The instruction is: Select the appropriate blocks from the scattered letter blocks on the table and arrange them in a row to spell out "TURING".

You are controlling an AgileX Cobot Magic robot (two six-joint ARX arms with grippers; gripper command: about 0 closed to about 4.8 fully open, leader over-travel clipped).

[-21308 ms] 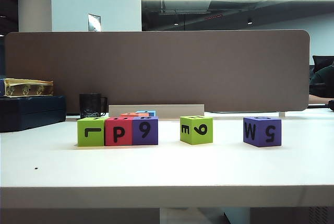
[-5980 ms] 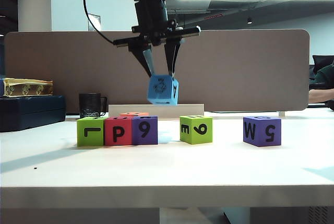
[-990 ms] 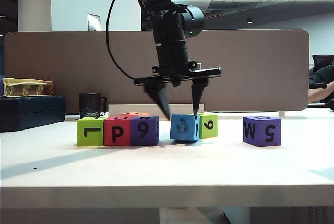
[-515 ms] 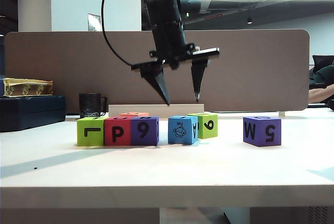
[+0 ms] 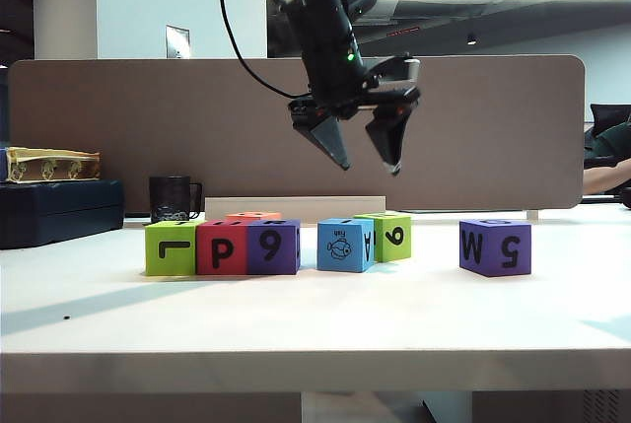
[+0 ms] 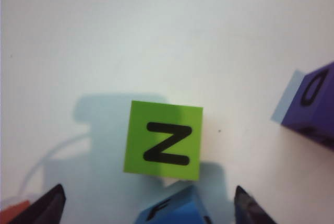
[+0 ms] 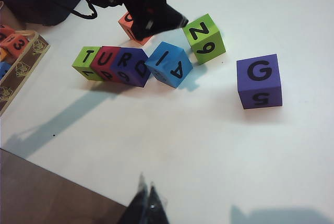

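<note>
The left end effector (image 5: 367, 160) is hanging spread and empty above the row, its two dark fingertips (image 6: 46, 205) framing the desk (image 5: 315, 319) below. Directly beneath it the lime green N block (image 6: 163, 140) is lying flat, N face up, and the light blue I block (image 6: 175, 212) is sitting just beside it on the end-effector side. Seen from the right wrist, the T, U and R blocks (image 7: 112, 63) are touching in a line, the blue block (image 7: 168, 64) is standing near the R but skewed, and the N block (image 7: 204, 38) is lying a little beyond it, out of line. The purple G block (image 7: 259, 80) is sitting well apart, farther along the row's direction. The right end effector (image 7: 146, 203) is hovering high over the desk's near edge, pressed together and empty, far from all blocks. So the left arm appears nearer, and the likely next pick, the N, is lying straight below it.
</note>
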